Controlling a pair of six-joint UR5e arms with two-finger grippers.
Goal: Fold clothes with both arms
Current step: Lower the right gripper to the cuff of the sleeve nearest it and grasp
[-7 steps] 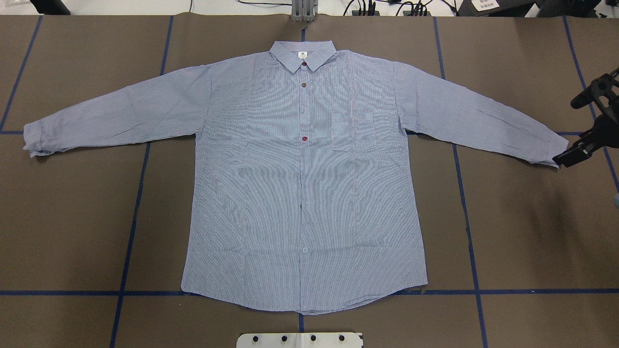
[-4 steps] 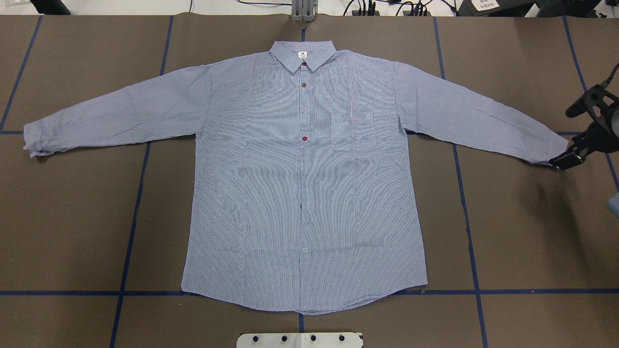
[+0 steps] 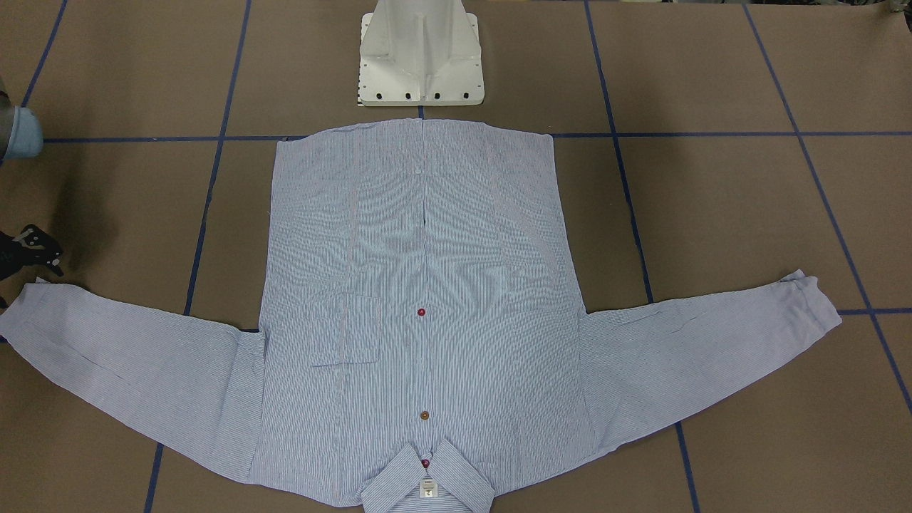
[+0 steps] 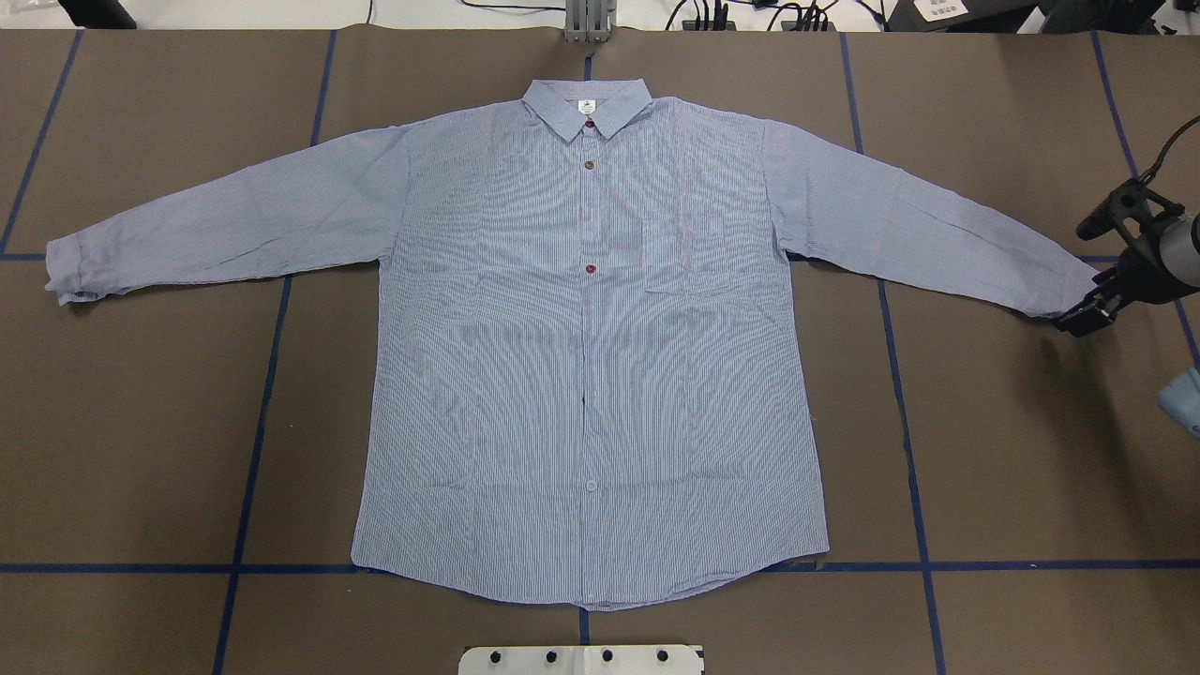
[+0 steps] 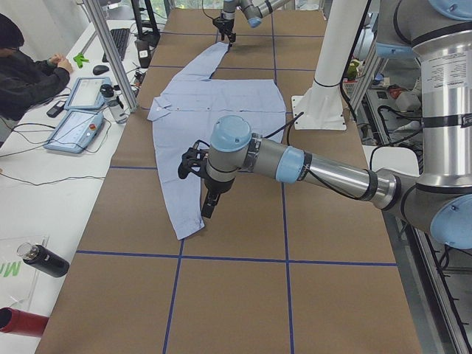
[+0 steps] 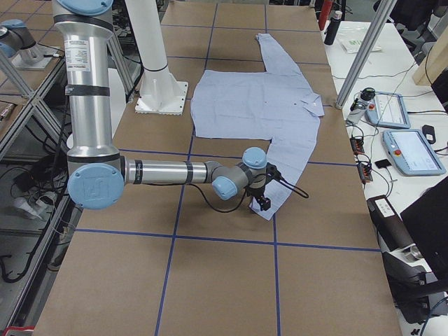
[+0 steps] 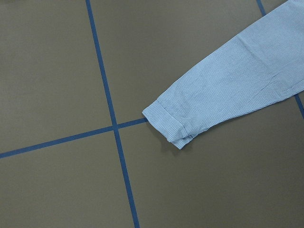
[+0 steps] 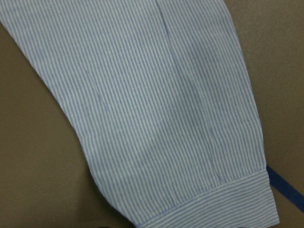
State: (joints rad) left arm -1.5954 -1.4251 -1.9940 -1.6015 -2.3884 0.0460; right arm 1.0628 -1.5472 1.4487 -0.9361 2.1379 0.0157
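Note:
The light blue-and-white striped shirt (image 4: pixel 591 356) lies flat and face up on the brown table, sleeves spread, collar (image 4: pixel 588 105) at the far side. My right gripper (image 4: pixel 1078 317) is at the end of the right sleeve cuff (image 4: pixel 1064 286), low over the table, and looks open; it also shows at the left edge of the front view (image 3: pixel 32 253). The right wrist view shows that cuff (image 8: pixel 223 199) close up. My left gripper (image 5: pixel 209 206) hangs above the left sleeve; I cannot tell whether it is open. The left wrist view shows the left cuff (image 7: pixel 168 126) from above.
The white pedestal base (image 3: pixel 420 57) stands at the near edge behind the hem. Blue tape lines (image 4: pixel 253 450) cross the table. A metal post (image 4: pixel 586 21) stands beyond the collar. An operator (image 5: pixel 22 66), tablets (image 5: pixel 77 118) and bottles (image 5: pixel 44 259) are along the far side.
My right gripper has moved left and down, from just off the cuff's end to its edge. The shirt has not moved.

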